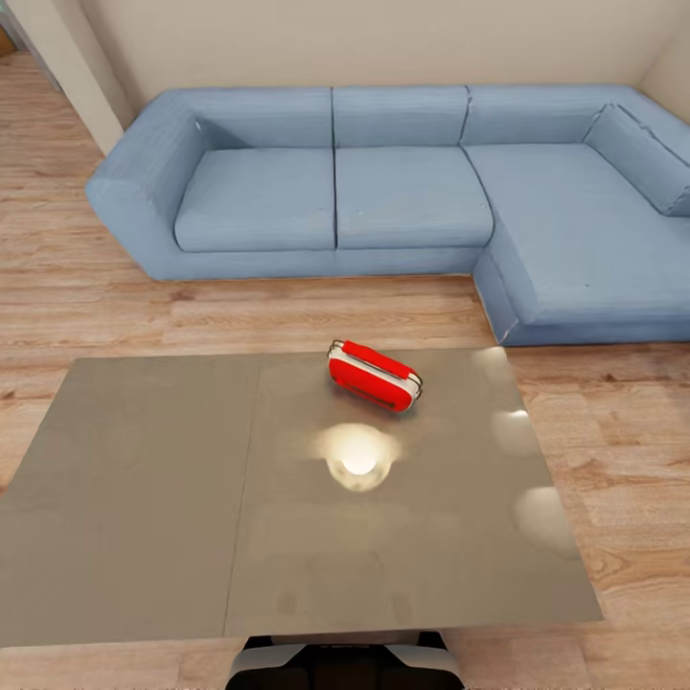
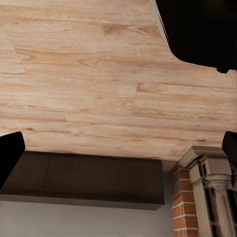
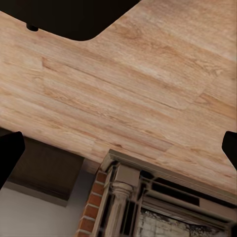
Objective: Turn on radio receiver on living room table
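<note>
Left gripper point(image 2: 118, 148): two dark fingertips poke in at opposite edges of the left wrist view, set wide apart, nothing between them. Right gripper point(image 3: 118, 148): same, tips spread apart, empty. Both tips cut off by the frame; finger shape hard to make out. Past them: wood plank floor point(image 2: 98, 74), a dark wooden cabinet point(image 2: 89, 177), a brick fireplace with carved column point(image 3: 128, 202).

Head view: radio receiver point(image 1: 374, 375) stands upright on the table point(image 1: 144, 498), towards its far edge, right panel. Dial and grille not visible. Lamp glare point(image 1: 356, 456) just beside it. Blue sofa point(image 1: 402, 192) beyond, right end cut off. Robot base point(image 1: 345, 663) peeks under the near table edge.
</note>
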Robot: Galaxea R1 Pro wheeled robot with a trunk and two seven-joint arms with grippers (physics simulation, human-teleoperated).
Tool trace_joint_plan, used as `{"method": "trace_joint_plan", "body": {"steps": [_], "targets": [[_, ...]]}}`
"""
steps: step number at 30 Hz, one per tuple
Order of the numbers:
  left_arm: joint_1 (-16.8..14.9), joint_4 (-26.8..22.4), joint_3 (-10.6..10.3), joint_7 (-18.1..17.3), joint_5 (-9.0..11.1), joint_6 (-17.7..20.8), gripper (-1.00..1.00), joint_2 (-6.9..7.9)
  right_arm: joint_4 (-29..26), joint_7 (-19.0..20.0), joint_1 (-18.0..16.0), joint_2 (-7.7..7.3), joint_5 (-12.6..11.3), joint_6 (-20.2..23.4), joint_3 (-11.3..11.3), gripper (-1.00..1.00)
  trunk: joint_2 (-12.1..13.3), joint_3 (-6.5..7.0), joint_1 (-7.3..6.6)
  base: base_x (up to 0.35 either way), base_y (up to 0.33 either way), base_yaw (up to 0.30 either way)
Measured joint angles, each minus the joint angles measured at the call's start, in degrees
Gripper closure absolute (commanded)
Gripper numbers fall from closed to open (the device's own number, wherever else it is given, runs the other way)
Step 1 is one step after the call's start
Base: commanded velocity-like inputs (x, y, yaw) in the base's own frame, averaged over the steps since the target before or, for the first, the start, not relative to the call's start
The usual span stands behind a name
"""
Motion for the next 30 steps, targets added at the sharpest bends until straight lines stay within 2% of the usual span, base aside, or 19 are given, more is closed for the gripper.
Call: {"method": "trace_joint_plan", "body": {"steps": [30], "targets": [[0.0,0.0,0.0,0.0,0.0,0.0,-1.0,0.0,0.0,-0.02,0.0,-0.12,0.0,-0.05,-0.04,-1.0,0.0,-2.67,0.0,0.0,0.0,0.0]]}}
